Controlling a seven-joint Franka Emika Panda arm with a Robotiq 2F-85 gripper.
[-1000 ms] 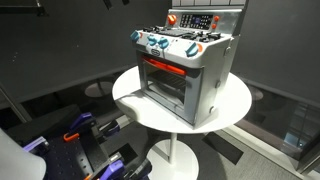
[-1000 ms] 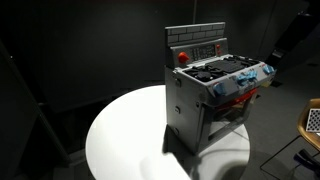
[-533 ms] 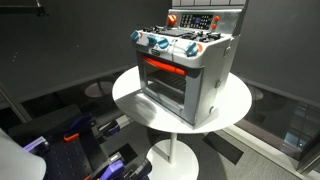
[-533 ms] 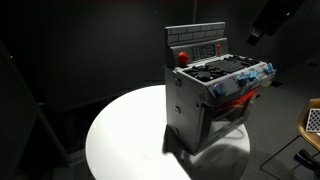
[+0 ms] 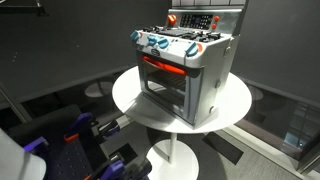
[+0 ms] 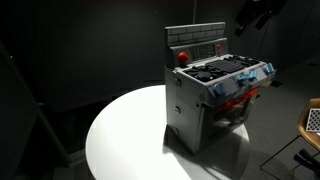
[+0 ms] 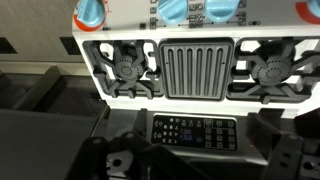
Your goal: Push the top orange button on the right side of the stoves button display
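Observation:
The silver-grey toy stove (image 5: 188, 75) stands on a round white table (image 5: 235, 105), and shows in both exterior views (image 6: 205, 100). Its button display (image 5: 195, 20) is the upright strip on the back panel, with small red-orange buttons at its ends. The display also shows in an exterior view (image 6: 200, 50). My gripper (image 6: 252, 15) hangs dark in the air, above and to the right of the back panel, touching nothing. In the wrist view I look down on the burners, and the display's dark centre (image 7: 195, 130) lies between my two spread fingers (image 7: 195, 160). The end buttons are hidden there.
A row of blue and red knobs (image 5: 170, 44) lines the stove's front edge, above the red-rimmed oven window (image 5: 165, 85). Dark equipment with blue and purple parts (image 5: 85, 135) sits low beside the table. The background is dark.
In an exterior view my gripper has moved up and to the left, from beside the stove's right side to above its back panel. The stove has not moved.

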